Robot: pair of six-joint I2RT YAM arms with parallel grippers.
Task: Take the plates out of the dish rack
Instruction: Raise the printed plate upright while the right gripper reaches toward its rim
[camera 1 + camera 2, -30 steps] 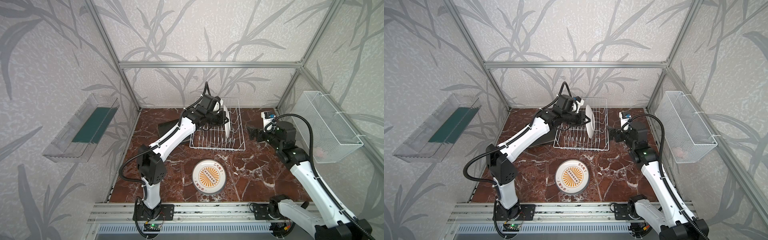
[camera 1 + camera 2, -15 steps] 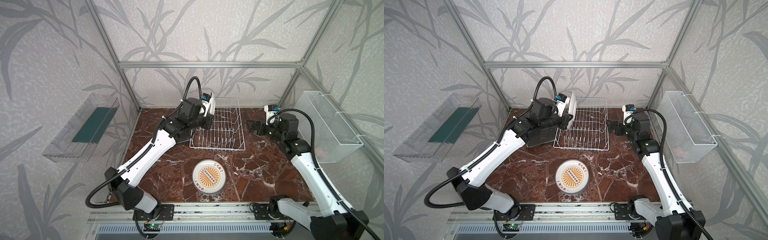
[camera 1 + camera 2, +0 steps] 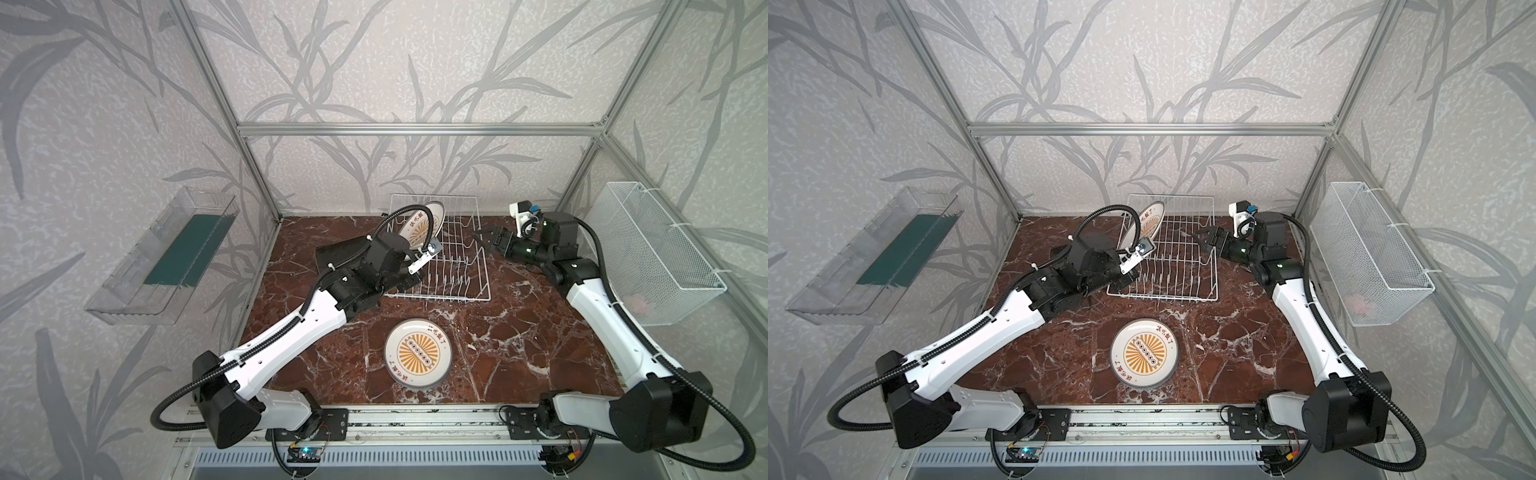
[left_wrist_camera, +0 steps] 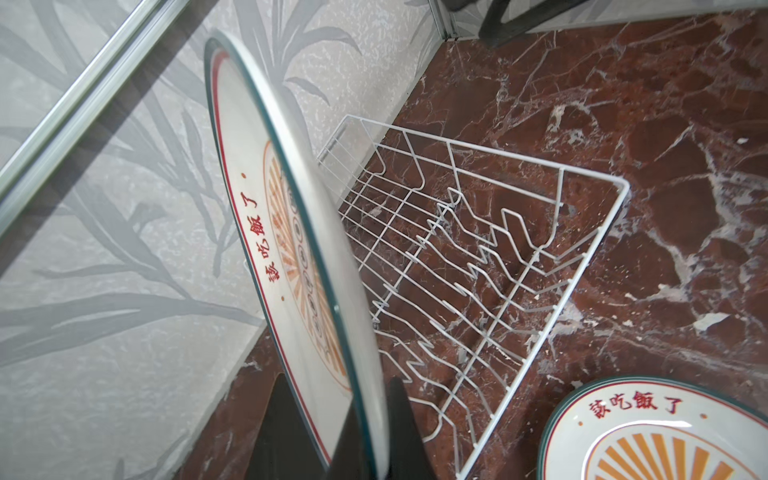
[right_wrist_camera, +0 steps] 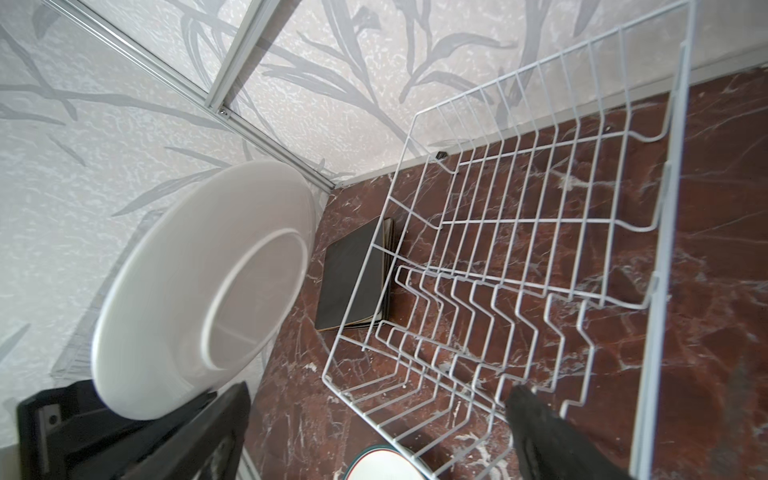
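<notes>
Both top views: dark red marble worktop (image 3: 519, 332), with a white wire dish rack (image 3: 436, 297) at the back centre. Left tool (image 4: 338, 382) clamped tight on the lower rim of a round plate (image 3: 419, 226), white with an orange sunburst and dark green rim, raised on edge and tilted near the rack's left side, painted face showing. Left wrist view: same plate seen edge-on between two dark fingers (image 4: 286, 424), red characters along its border, rack wires just beyond. Right wrist view: plain white back of that plate, off to the side of the rack and apart from its wires. Right tool (image 3: 484, 239) at the rack's right rim, jaws spread wide, nothing between them. Second round plate (image 3: 418, 358) flat and face-up on the worktop in front of the rack. Dark square plates (image 3: 338, 257) stacked flat just left of the rack, partly hidden behind the left arm (image 3: 299, 328).
</notes>
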